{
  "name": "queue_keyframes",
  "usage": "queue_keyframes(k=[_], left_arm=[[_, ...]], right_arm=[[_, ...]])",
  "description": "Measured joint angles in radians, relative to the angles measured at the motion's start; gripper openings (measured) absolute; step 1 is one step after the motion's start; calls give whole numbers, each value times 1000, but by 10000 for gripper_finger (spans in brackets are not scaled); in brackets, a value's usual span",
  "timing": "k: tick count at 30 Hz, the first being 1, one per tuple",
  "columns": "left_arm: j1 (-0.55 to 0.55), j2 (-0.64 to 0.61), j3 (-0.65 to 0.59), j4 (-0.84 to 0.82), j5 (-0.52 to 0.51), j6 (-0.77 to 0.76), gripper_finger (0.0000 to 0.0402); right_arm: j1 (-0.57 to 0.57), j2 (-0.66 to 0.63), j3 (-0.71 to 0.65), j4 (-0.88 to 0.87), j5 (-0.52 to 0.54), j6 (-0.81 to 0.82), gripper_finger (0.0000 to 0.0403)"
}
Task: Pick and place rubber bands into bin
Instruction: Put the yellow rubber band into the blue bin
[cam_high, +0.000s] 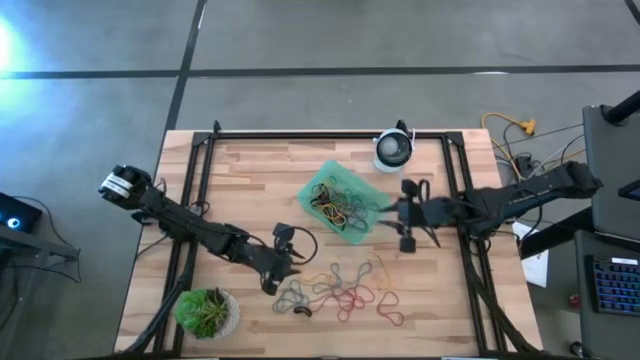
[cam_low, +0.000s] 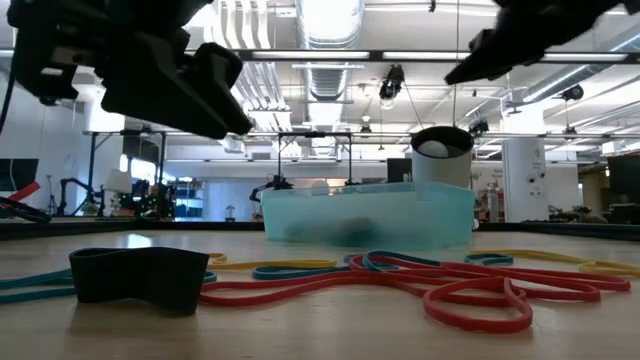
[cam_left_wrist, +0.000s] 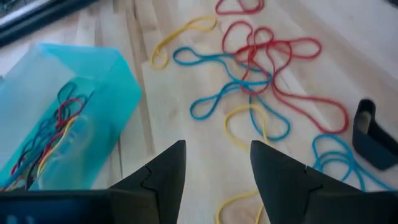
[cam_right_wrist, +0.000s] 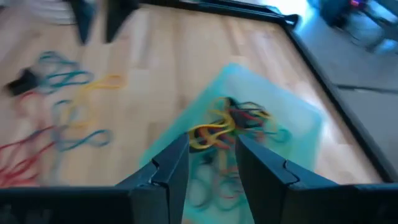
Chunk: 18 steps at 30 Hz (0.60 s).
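The bin (cam_high: 338, 200), a translucent mint-green tray, lies at the table's middle with a tangle of rubber bands (cam_right_wrist: 233, 121) inside. More rubber bands (cam_high: 340, 290) in red, blue and yellow lie spread flat on the wood near the front edge, with a wide black band (cam_low: 140, 275) among them. My left gripper (cam_high: 278, 275) hangs open just left of this spread, slanting down at it, and a yellow band on the wood is seen between its fingers (cam_left_wrist: 165, 168). My right gripper (cam_high: 383, 210) stands open at the bin's right rim, pointing into it, and the bands seen between its fingertips (cam_right_wrist: 174, 155) lie in the bin.
A round white-and-black device (cam_high: 394, 150) stands behind the bin at the far edge. A green potted plant (cam_high: 207, 312) sits at the near left corner. Black frame rails (cam_high: 190, 200) run along the table's left, right and far sides.
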<state>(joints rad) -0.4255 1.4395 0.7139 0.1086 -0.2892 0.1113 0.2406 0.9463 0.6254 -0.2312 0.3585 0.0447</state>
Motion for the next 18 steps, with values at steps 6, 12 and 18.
queue_keyframes(k=[6, 12, 18], left_arm=[[0, 0, 0, 19, 1, 0, 165], [0, 0, -1, 19, 1, -2, 165], [-1, 0, -3, -21, 2, -78, 165]], right_arm=[[135, -37, -107, 116, -43, 1, 130], [232, -19, -186, 306, -162, 1, 123], [314, 42, -216, 438, -162, -25, 126]])
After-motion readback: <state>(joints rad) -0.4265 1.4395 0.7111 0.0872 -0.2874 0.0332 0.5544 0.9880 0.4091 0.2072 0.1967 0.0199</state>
